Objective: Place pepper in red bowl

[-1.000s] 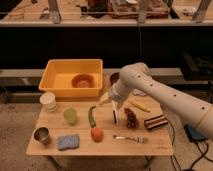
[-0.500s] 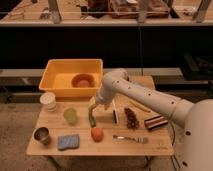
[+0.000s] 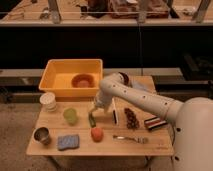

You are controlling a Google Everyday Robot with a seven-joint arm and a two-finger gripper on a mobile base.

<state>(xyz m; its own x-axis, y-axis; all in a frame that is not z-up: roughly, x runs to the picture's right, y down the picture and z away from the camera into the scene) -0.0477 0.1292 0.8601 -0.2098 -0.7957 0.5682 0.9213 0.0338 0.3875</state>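
The pepper [image 3: 91, 119] is dark green and slim, and lies on the wooden table between the pale green cup and a white upright object. My gripper [image 3: 96, 109] is lowered right over the pepper's upper end, reaching it from the right, and the arm hides that end. The red bowl [image 3: 83, 80] is orange-red and sits inside the yellow bin [image 3: 55, 75] at the back left of the table, behind the gripper.
A pale green cup [image 3: 70, 116], a white cup [image 3: 48, 101], a metal cup [image 3: 42, 135], a blue sponge [image 3: 68, 142] and a round orange-red fruit [image 3: 97, 133] lie left and front. A white object [image 3: 115, 111], dark grapes [image 3: 132, 119], a fork [image 3: 131, 139], a striped can [image 3: 155, 123] and a dark maroon bowl [image 3: 124, 77] lie right.
The arm has swung left and down, bringing the gripper from right of the pepper to directly over it. The pepper and the other objects have not moved.
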